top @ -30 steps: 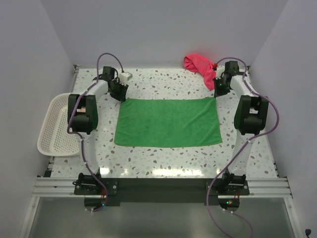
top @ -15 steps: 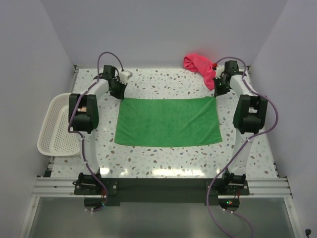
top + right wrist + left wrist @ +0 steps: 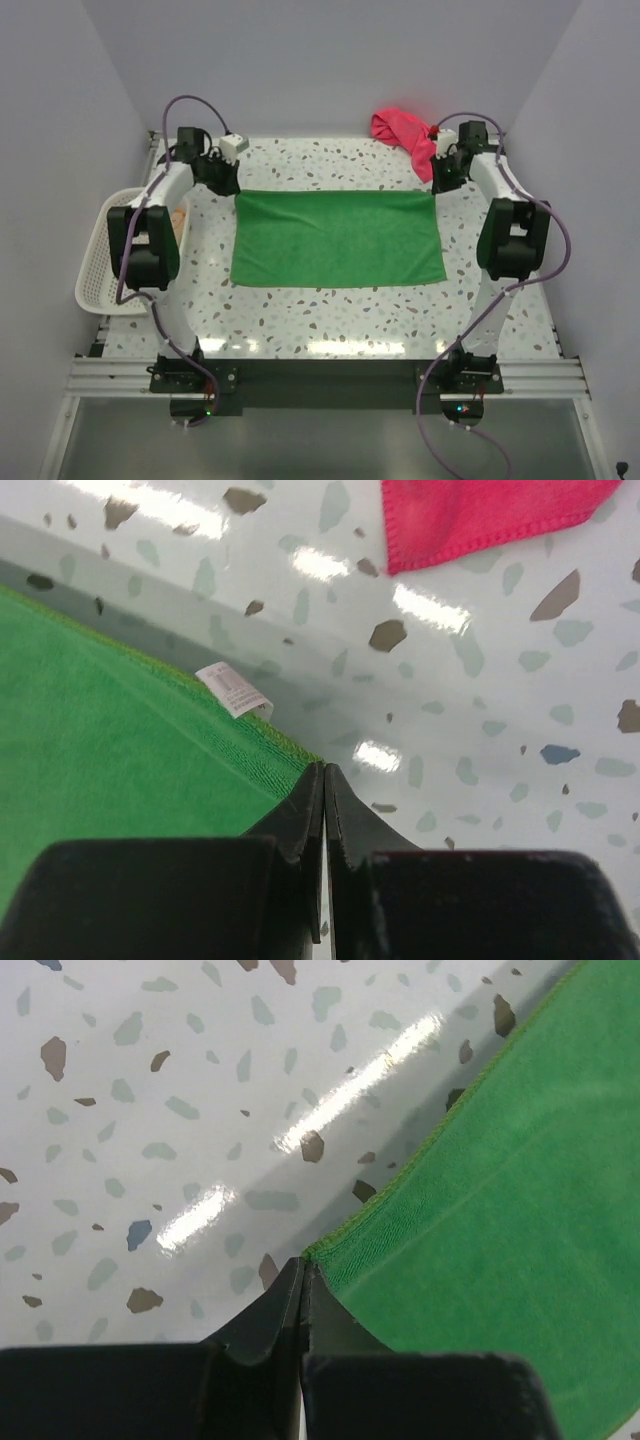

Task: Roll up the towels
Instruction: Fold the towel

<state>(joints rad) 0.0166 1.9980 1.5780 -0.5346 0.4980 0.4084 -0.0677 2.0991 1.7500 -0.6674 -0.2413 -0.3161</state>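
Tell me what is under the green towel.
The speckled table shows all around the flat green towel. The spread cloth hides whatever lies directly beneath it.

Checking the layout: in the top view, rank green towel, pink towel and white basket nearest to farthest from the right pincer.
1. Green towel, corner in the right pincer.
2. Pink towel, just behind.
3. White basket, far left edge.

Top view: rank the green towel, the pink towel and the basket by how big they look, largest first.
1. Green towel, spread flat.
2. Basket, partly hidden by the left arm.
3. Pink towel, bunched up, so it looks smallest.
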